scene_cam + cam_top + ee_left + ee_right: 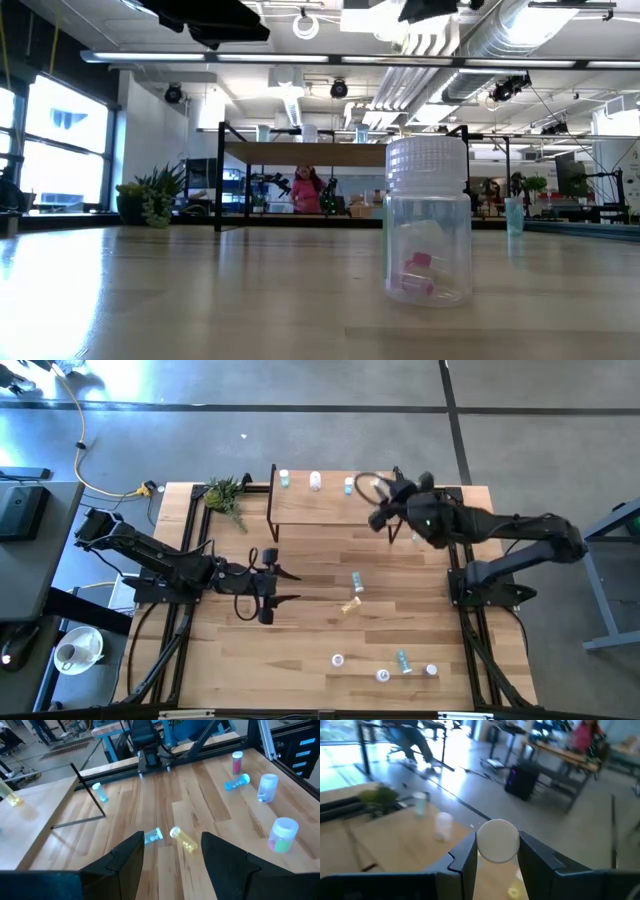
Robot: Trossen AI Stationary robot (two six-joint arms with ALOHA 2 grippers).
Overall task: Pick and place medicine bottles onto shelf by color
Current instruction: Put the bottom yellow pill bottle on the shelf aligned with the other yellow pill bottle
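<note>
The shelf [330, 510] stands at the table's far side with a teal [284, 479], a whitish [316, 481] and a light blue medicine bottle [349, 485] upright on it. My right gripper [380, 500] hangs above the shelf's right part, shut on a medicine bottle [497, 840]. My left gripper [290, 586] hovers open over the table's left middle. A lying light blue bottle [152, 836] and a lying yellow one [182, 839] are just beyond its fingertips. Several more bottles stand or lie near the front edge [383, 675]. My right gripper pinches the medicine bottle between its two fingers, one on each side of the round white cap end [497, 851], which faces the wrist camera. The fingers reach in about level from the table's right. The bottle is lifted clear above the shelf. The cap hides its body.
A small green plant [226, 493] sits at the far left corner beside the shelf. A yellow bottle [10, 796] stands on the shelf, and a light blue one [100, 792] stands next to a black shelf leg. A person in pink [305, 190] is in the room behind.
</note>
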